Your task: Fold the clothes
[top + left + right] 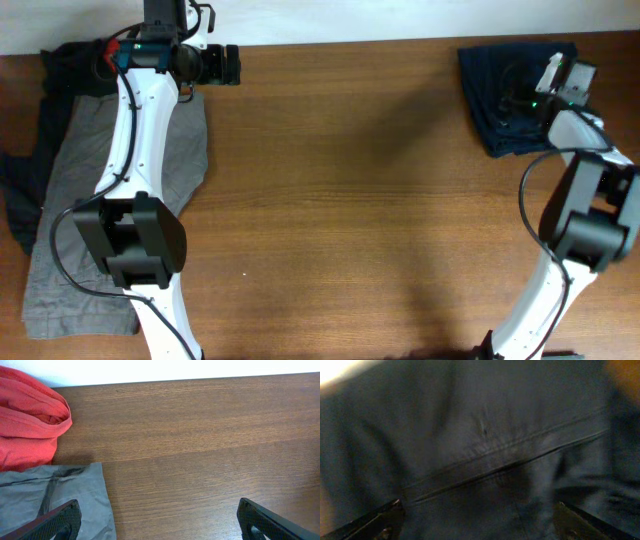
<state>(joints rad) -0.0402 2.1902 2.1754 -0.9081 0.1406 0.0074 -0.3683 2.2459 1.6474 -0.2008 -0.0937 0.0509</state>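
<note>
A grey garment (100, 215) lies spread along the table's left side; its corner shows in the left wrist view (60, 495). A red garment (30, 420) is bunched at the back left corner. A folded dark blue garment (505, 95) lies at the back right. My left gripper (225, 65) is open and empty above bare wood near the back edge, its fingers wide apart (160, 522). My right gripper (552, 85) is open right over the dark blue garment (485, 455), with the cloth filling its view; its fingertips (480, 522) flank the cloth.
A dark garment (40, 120) lies under and beside the grey one at the far left. The wooden table (350, 200) runs between the two piles. A white wall borders the back edge.
</note>
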